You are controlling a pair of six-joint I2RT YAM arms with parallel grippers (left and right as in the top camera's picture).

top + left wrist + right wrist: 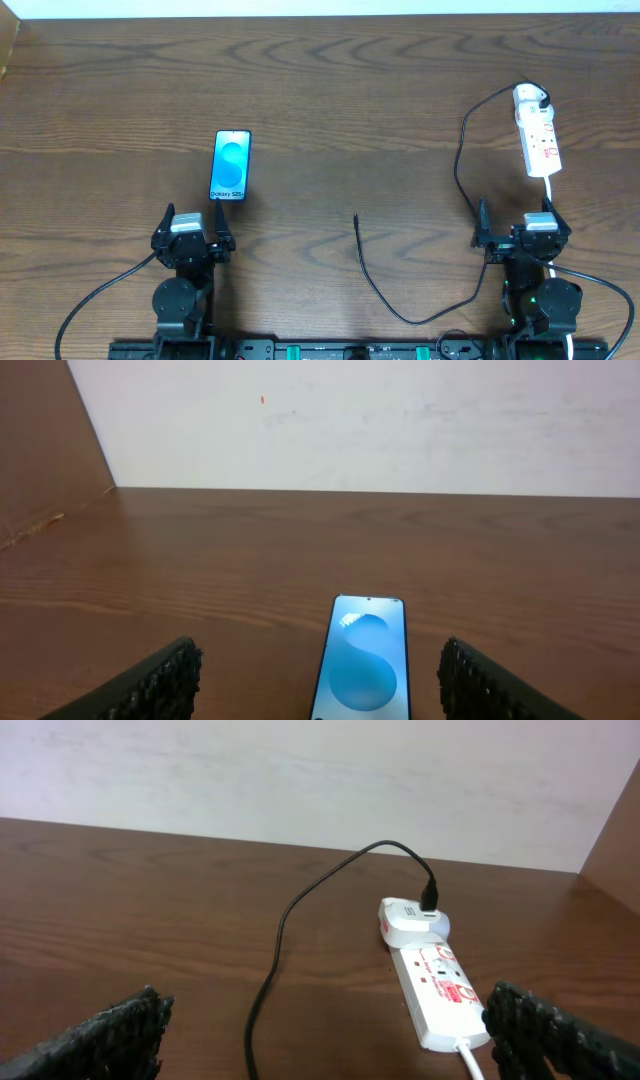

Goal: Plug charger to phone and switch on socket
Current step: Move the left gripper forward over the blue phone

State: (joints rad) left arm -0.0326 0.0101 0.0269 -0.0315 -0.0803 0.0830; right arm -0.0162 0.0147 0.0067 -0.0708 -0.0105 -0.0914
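The phone (pixel 230 165) lies face up on the table's left half, blue screen lit; in the left wrist view (pixel 365 660) it sits just ahead between the fingers. The socket (pixel 537 132) lies at the far right with a white plug adapter at its far end; it also shows in the right wrist view (pixel 432 982). The charger cable (pixel 462 170) runs from the adapter down and loops left to its free tip (pixel 356 217) mid-table; it also shows in the right wrist view (pixel 275 950). My left gripper (pixel 193 238) is open and empty below the phone. My right gripper (pixel 522 236) is open and empty below the socket.
The socket's white cord (pixel 551 195) runs toward my right arm. A wall (pixel 350 420) closes the table's far edge. A brown panel (pixel 45 450) stands at the far left.
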